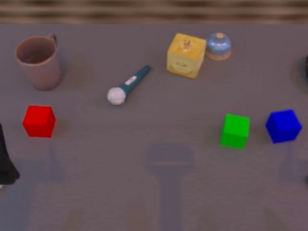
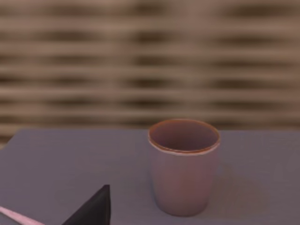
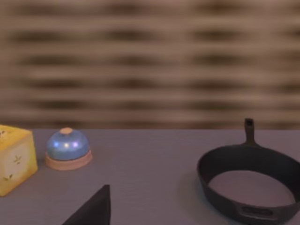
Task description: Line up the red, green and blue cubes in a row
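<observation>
- The red cube (image 1: 39, 121) sits on the grey surface (image 1: 159, 125) just in front of the mug (image 1: 39, 62), well apart from the other two cubes.
- The green cube (image 1: 235, 130) lies far to the right of the mug, with the blue cube (image 1: 283, 125) near it on the side away from the mug, a clear gap between them.
- The three cubes lie in a rough line across the surface, widely and unevenly spaced.
- Beyond the mug's right are a toy microphone (image 1: 128, 86), a yellow cube (image 1: 186, 55) with a printed face, and a blue bell (image 1: 218, 46) just beside that cube.
- The left end effector (image 1: 6, 161) is cut off at the frame edge below the red cube; only a dark mass shows, so I cannot tell how its fingers stand.
- The left wrist view shows the mug (image 2: 183, 165) and one dark fingertip (image 2: 93, 208).
- The right end effector is barely visible from above; its wrist view shows one dark fingertip (image 3: 93, 208), the bell (image 3: 68, 148) and a black pan (image 3: 251, 180), partly cut off. Its state is unclear.
</observation>
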